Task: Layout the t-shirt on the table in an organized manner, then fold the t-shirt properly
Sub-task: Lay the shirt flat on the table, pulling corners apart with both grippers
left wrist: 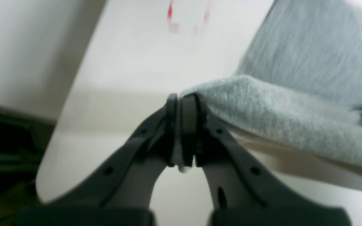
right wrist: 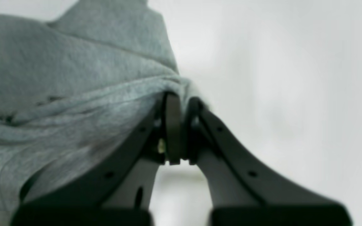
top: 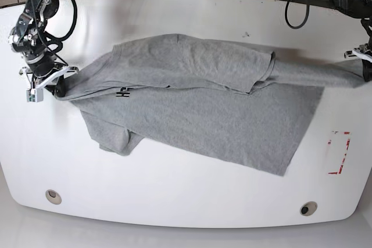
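Both wrist views are soft and blurred. In the base view the left gripper (top: pixel 367 67) sits at the right edge, half cut off, so its grip cannot be read there. The left wrist view supplies it: the left fingers (left wrist: pixel 172 131) are pressed together on a folded grey edge of the t-shirt (top: pixel 197 97), lifted well above the table (top: pixel 174 201). The right wrist view shows the right fingers (right wrist: pixel 172 125) pinched narrow on a bunched corner of the cloth. Only the base view shows the whole garment: stretched across the middle of the table between the right gripper (top: pixel 52 83) at the left edge and the left gripper at the right, folded over itself. Of the black lettering (top: pixel 122 92) only a scrap shows. The red-and-white mark (top: pixel 339 153) lies near-right, clear of the cloth.
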You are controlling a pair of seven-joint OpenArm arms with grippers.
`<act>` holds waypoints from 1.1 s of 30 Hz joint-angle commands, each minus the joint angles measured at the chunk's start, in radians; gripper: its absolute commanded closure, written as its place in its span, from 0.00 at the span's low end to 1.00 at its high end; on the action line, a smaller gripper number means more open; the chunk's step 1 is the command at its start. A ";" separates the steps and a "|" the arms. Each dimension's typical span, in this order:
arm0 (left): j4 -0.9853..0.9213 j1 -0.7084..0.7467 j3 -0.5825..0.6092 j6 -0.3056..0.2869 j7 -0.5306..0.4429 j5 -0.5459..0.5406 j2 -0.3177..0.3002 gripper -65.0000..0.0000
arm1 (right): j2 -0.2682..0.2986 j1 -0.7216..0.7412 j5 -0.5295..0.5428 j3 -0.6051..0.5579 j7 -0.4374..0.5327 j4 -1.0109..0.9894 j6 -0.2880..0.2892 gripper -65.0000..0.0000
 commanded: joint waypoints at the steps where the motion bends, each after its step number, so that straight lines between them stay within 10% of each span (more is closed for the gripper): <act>1: 0.014 0.023 -0.006 0.008 -0.051 -0.003 -0.026 1.00 | 0.002 -0.010 -0.015 0.010 0.031 0.019 0.018 1.00; 33: -0.074 0.233 -0.110 -0.064 -0.103 -0.003 -0.031 1.00 | -0.059 -0.147 -0.093 0.007 0.031 0.020 0.066 1.00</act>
